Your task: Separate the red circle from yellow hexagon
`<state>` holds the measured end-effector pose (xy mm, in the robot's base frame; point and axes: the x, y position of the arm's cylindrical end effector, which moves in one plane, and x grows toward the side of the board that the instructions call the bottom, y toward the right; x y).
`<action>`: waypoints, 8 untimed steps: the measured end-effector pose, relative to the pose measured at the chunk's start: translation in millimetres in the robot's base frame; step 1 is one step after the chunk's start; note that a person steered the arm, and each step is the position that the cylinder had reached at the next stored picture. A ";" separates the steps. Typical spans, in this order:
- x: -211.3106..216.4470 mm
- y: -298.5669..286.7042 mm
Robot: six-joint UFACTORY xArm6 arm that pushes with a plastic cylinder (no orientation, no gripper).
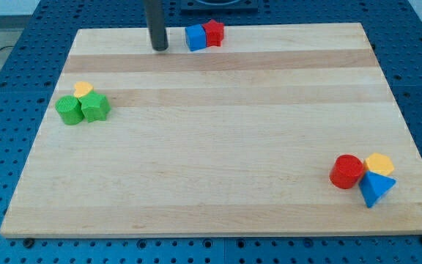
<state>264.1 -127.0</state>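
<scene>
The red circle (pixel 346 171) stands near the view's bottom right corner of the wooden board (pixel 218 132). The yellow hexagon (pixel 379 164) sits just to its right, very close or touching. A blue triangle (pixel 374 188) lies right below and between them, touching both. My tip (pixel 160 48) rests at the view's top, left of centre, far from these blocks. It stands a little left of a blue cube (pixel 195 37).
A red star (pixel 213 32) touches the blue cube's right side at the top edge. At the view's left, a green circle (pixel 69 110), a green star-like block (pixel 94 107) and a small yellow block (pixel 83 89) cluster together.
</scene>
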 end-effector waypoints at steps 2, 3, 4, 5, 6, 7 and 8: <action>63.8 182.8; 86.8 316.8; 137.1 440.7; 164.1 472.1; 213.8 471.9; 274.4 470.7; 303.4 448.0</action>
<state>567.6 321.0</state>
